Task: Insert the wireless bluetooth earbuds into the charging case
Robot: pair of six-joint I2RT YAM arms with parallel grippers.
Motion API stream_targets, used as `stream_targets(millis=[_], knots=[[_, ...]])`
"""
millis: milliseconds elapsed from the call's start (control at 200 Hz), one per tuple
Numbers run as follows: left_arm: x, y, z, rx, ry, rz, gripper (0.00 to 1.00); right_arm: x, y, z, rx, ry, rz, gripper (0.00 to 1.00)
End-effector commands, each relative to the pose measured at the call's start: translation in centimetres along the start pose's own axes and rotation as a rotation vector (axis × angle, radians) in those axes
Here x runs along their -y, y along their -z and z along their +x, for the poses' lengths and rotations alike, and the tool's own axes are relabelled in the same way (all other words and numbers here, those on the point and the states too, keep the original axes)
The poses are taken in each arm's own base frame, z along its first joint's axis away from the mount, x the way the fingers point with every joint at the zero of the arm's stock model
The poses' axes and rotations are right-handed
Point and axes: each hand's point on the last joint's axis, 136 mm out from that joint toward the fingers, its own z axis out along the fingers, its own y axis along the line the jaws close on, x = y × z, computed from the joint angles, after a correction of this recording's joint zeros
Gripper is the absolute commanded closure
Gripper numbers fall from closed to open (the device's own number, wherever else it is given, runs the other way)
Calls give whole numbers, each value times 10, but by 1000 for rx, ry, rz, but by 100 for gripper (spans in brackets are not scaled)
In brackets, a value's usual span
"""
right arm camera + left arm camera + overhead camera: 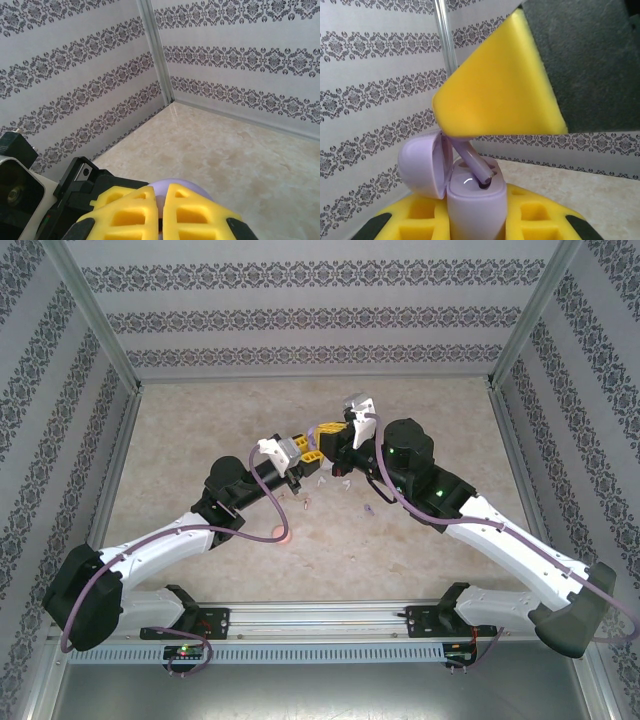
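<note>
A purple charging case (470, 207) stands upright with my left gripper (475, 220) shut on it, its lid (420, 167) swung open to the left. A purple earbud (472, 165) slants down with its stem tip at the mouth of a slot in the case. My right gripper (161, 200) is shut on that earbud from above, and its yellow finger (500, 85) hides the earbud's head. In the top view the left gripper (305, 448) and the right gripper (335, 432) meet above the table's middle. The purple lid (182, 186) peeks past the right fingertips.
A pinkish case (285, 532) lies on the table in front of the left arm. Tiny earbuds lie below the grippers: a pinkish one (305, 502), two white ones (313, 480) and a purple one (368, 509). Patterned walls enclose the beige table (200, 440).
</note>
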Motion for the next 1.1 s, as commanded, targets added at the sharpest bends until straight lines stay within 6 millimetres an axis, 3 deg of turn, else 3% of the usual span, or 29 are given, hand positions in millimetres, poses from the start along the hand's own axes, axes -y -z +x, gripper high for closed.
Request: stream_targets(millis=[0,200,734,1094], knots=[[2,-4,-40,121,-24,11,100,-3,-3,9,-19,-13,-9,94],[-1,-3,-44,133,-21,-6,100,1,-1,13,-29,-5,7,95],[-35,5,-58,207,39,-203,100,8,1,42,-49,45,116,95],[-30,0,-56,204,42,-167,100,-1,-8,47,-70,60,90,96]])
